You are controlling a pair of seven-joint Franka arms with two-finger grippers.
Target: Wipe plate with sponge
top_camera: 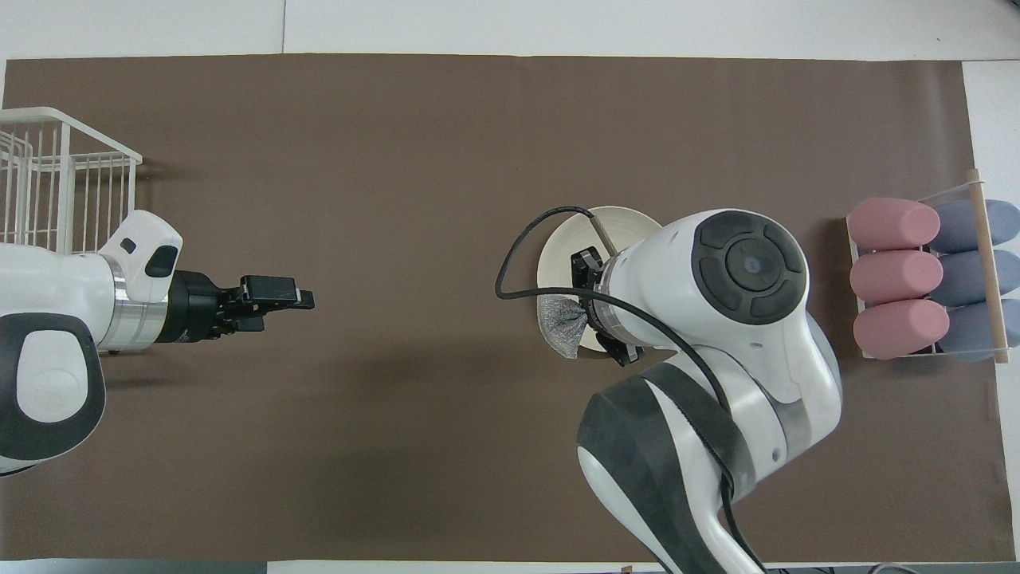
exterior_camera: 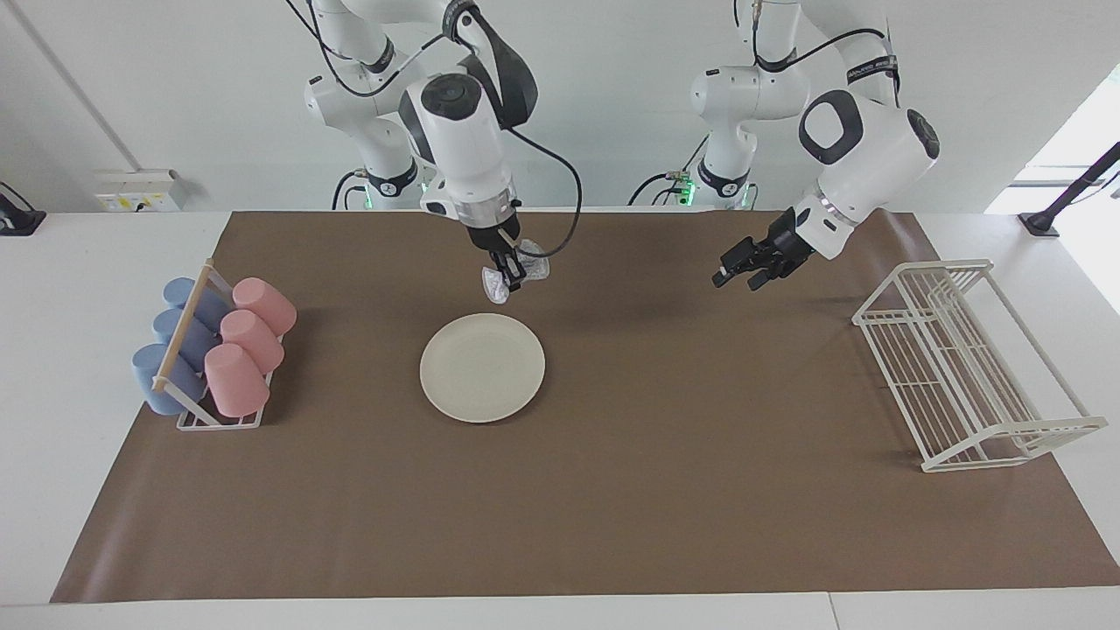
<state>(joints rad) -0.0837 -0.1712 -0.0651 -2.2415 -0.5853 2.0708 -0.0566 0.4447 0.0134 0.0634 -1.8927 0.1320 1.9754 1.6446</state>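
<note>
Sponge [exterior_camera: 516, 273] hung clamped in the right gripper [exterior_camera: 507, 276], raised at twelve o'clock of the plate [exterior_camera: 482, 367]; the left gripper [exterior_camera: 733, 273], fingers wide, waited over the mat [exterior_camera: 612, 490].

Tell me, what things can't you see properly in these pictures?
- Overhead view: most of the plate is hidden under the right arm's big wrist.
- Overhead view: the right gripper is mostly hidden by that wrist; only the sponge and some black parts poke out.
- Overhead view: the white wire rack is cut off by the picture's edge.
- Facing view: whether the plate is wiped clean is too small to tell.
</note>
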